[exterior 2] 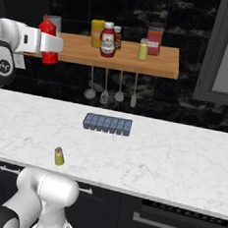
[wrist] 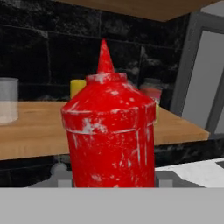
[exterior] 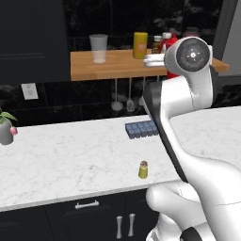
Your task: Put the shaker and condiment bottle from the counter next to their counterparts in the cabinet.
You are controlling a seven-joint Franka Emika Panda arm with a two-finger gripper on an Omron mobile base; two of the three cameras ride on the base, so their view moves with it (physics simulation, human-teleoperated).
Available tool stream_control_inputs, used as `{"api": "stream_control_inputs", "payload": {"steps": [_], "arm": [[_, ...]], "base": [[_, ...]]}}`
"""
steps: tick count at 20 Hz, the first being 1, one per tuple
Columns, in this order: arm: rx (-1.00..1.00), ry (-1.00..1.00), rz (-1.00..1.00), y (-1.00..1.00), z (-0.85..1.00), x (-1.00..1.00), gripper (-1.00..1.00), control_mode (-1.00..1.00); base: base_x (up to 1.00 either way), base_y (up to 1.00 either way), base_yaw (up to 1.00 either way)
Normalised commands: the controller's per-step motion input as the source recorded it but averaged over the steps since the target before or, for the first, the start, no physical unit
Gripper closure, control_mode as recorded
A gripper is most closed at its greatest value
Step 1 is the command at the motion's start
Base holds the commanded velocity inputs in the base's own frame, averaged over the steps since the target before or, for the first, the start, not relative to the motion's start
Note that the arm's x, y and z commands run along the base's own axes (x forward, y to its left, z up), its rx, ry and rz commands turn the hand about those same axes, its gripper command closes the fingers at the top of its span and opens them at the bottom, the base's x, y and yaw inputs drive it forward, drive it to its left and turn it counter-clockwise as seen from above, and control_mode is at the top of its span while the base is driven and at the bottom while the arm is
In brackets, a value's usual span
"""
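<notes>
My gripper (exterior 2: 51, 45) is shut on the plain red condiment bottle (wrist: 109, 131), held upright in the air in front of the left part of the wooden cabinet shelf (exterior 2: 140, 64). The bottle (exterior 2: 49, 30) hangs at shelf height, and the arm's wrist covers most of it in the left base view. The small shaker (exterior: 143, 170) stands alone near the front edge of the marble counter (exterior: 70, 155). On the shelf stand the tall yellow bottle (exterior 2: 97, 33), the white-capped ketchup bottle (exterior 2: 108, 40) and the bigger yellow-green shaker (exterior 2: 143, 49).
A clear glass (exterior: 99, 48) stands on the shelf's left part and a red box (exterior 2: 154, 41) at its right. Utensils (exterior 2: 104, 93) hang under the shelf. A blue ice tray (exterior 2: 107, 124) lies mid-counter. A potted plant (exterior: 5, 129) sits far left.
</notes>
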Motion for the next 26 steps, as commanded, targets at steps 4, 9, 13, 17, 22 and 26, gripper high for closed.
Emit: {"api": "stream_control_inputs", "payload": {"steps": [4,9,13,17,22,26], "arm": [[-0.04,0.0,0.02,0.24,0.06,0.14,1.0,-1.0],[-0.03,0.0,0.01,0.32,0.1,0.03,1.0,-1.0],[0.0,0.0,0.0,0.07,0.15,0.0,1.0,-1.0],[0.0,-0.01,0.0,0.0,0.08,0.0,1.0,-1.0],[0.0,0.0,0.03,0.0,0.0,0.0,1.0,-1.0],[0.0,-0.01,0.0,0.0,-0.02,0.09,1.0,-1.0]], "base": [[0.0,0.0,0.0],[0.0,0.0,0.0],[0.0,0.0,0.0],[0.0,0.0,0.0],[0.0,0.0,0.0],[0.0,0.0,0.0]]}}
